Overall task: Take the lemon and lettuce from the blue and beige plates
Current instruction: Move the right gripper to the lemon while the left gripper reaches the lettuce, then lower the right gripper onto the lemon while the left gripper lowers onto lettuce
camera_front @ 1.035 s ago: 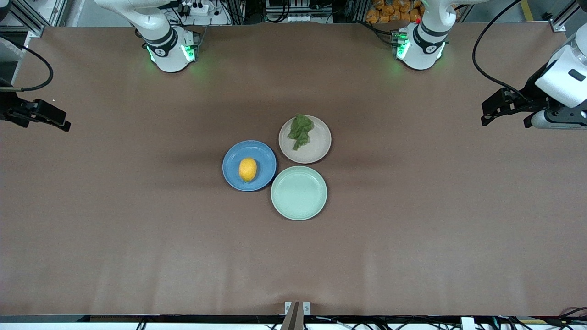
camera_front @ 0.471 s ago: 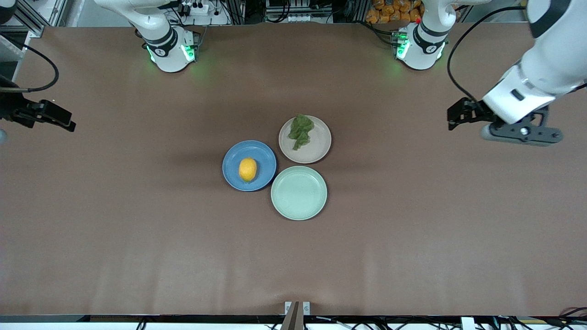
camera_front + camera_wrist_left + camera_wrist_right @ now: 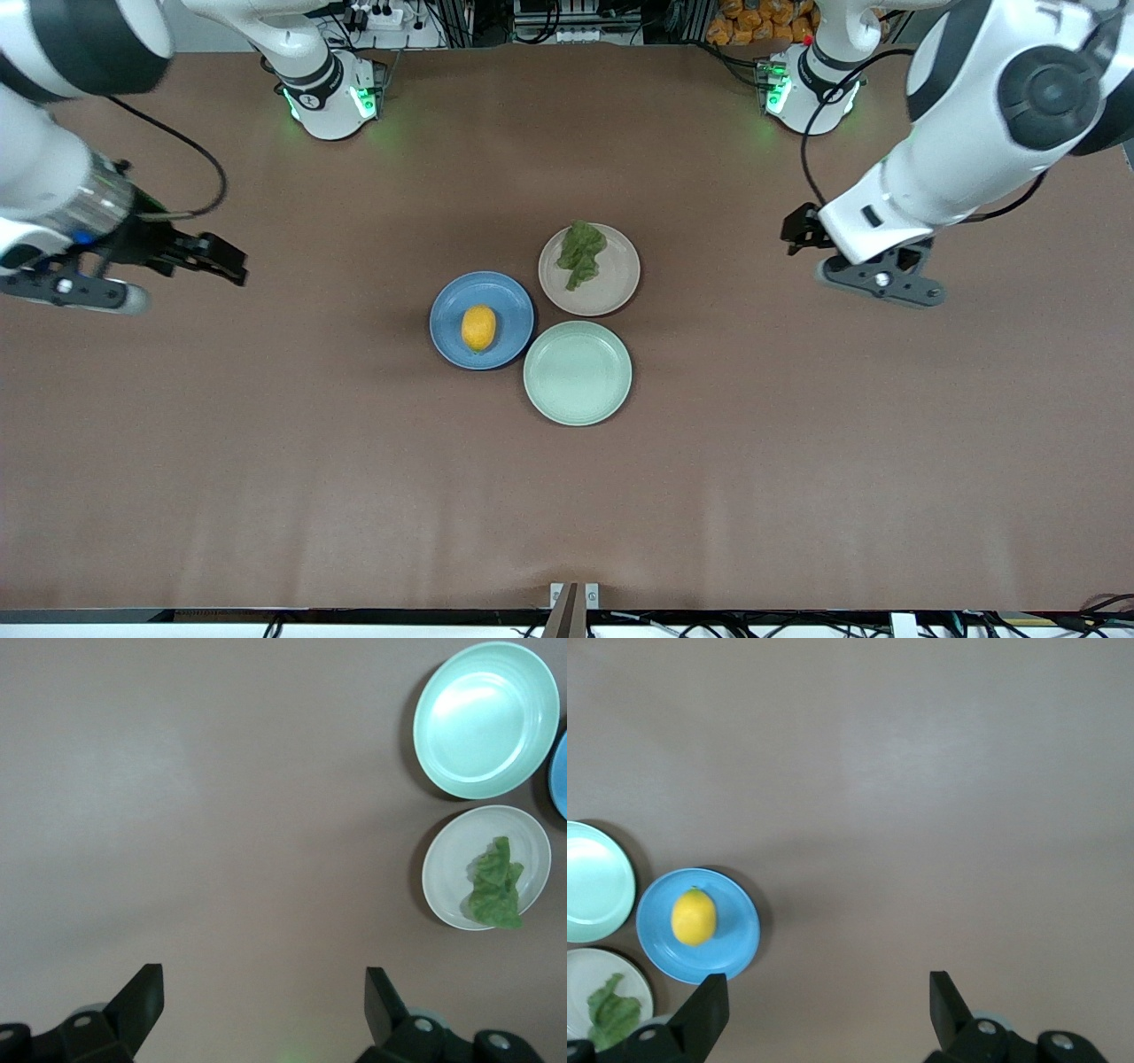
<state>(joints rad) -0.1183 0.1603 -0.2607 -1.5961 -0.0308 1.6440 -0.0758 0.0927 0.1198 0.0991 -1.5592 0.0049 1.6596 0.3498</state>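
A yellow lemon lies on the blue plate. A green lettuce leaf lies on the beige plate, which stands beside the blue plate and farther from the front camera. My left gripper is open and empty over bare table, toward the left arm's end from the beige plate. Its wrist view shows the lettuce on that plate. My right gripper is open and empty over bare table, toward the right arm's end from the blue plate. Its wrist view shows the lemon.
An empty pale green plate stands touching the two other plates, nearest the front camera. It also shows in the left wrist view and the right wrist view. Brown table surface lies all round the plates.
Both arms have swung in from the table's ends toward the plates in the middle. The plates, lemon and lettuce have not moved.
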